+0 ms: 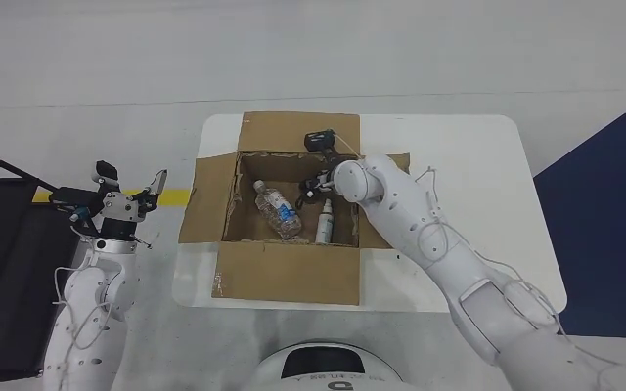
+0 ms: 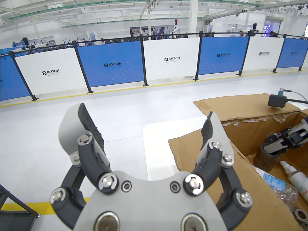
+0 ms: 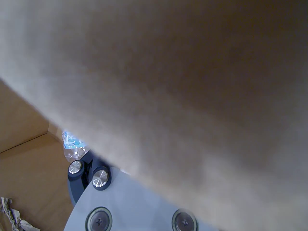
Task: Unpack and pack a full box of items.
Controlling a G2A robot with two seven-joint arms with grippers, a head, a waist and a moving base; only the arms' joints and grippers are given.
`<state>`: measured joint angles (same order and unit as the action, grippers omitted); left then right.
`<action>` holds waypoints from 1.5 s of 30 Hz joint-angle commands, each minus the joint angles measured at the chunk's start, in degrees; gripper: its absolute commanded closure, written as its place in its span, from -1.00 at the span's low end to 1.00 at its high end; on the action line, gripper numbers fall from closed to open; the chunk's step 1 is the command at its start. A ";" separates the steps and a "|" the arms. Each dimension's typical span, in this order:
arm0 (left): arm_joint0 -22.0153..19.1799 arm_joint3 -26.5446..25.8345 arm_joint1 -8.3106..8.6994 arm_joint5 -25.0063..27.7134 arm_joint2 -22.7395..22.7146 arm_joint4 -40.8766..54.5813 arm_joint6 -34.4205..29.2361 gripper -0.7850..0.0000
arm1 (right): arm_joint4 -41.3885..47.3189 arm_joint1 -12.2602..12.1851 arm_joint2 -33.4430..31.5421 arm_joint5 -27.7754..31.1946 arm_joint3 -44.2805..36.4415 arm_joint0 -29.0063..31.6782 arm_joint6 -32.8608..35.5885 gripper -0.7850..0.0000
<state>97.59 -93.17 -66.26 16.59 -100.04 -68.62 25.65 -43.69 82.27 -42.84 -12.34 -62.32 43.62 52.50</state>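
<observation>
An open cardboard box stands on the white table. Inside lie a clear water bottle and a white spray bottle. My right gripper is down inside the box near its far right corner. In the left wrist view it is closing on the rim of an upright dark cylinder, beside the spray bottle and water bottle. A blurred brown surface covers most of the right wrist view, with the water bottle beyond. My left gripper hangs open off the table's left side, holding nothing.
My right wrist camera, with its cable, is held above the box's far edge. All the box flaps are folded outward. A black frame stands on the floor left of the left arm. Bare table lies right of the box.
</observation>
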 commanded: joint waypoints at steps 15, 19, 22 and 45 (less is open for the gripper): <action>0.00 0.00 0.00 0.00 0.00 0.00 0.00 -1.00 | -2.74 -0.09 0.14 7.27 -5.51 3.14 -2.32 1.00; 0.00 0.00 0.00 0.00 0.00 0.00 0.00 -1.00 | -4.70 -1.56 -2.41 11.66 -12.49 7.14 -5.34 1.00; 0.00 0.00 0.00 0.00 0.00 0.00 0.00 -1.00 | -6.59 -2.99 -5.49 14.58 -19.59 11.35 -8.59 1.00; 0.00 0.00 0.00 0.00 0.00 0.00 0.00 -1.00 | -2.56 -10.95 -53.80 33.76 -53.09 67.58 -54.24 1.00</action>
<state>97.59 -93.17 -66.26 16.59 -100.04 -68.62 25.65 -46.78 71.31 -94.94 21.66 -115.19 108.79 -0.21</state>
